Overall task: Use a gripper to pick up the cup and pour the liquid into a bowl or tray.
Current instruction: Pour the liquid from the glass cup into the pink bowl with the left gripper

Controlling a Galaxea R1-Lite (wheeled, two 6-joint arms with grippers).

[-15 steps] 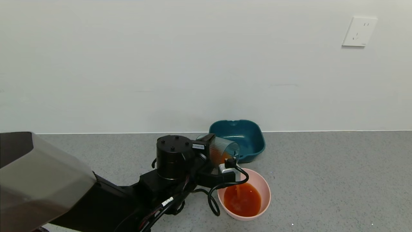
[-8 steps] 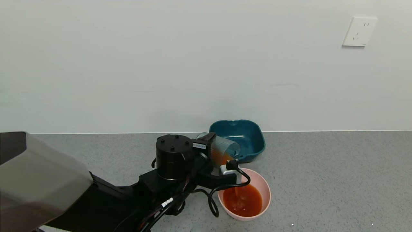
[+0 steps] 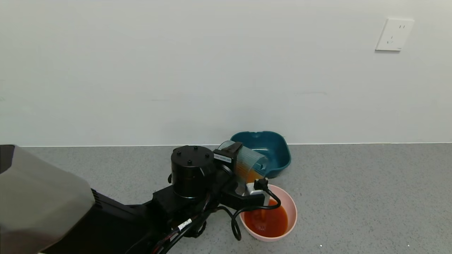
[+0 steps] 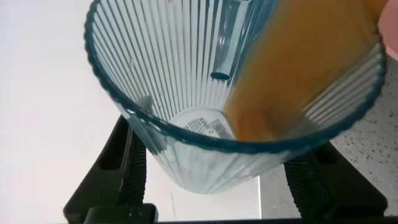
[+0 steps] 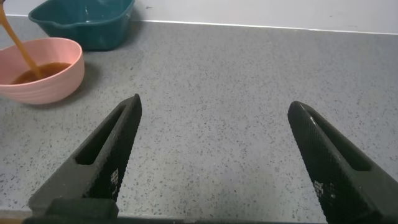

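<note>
The cup [image 3: 247, 164] is held tipped above the pink bowl [image 3: 290, 206], mouth angled down over the near rim so the liquid [image 3: 266, 222] falls as a thin stream into the pool already there. The teal basin [image 3: 279, 148] sits just behind, unused. The left gripper [image 4: 211, 171] is clamped on the cup's base end. The right gripper [image 5: 214, 155] hangs wide and empty over the tabletop [image 5: 249, 74], apart from the bowl.
</note>
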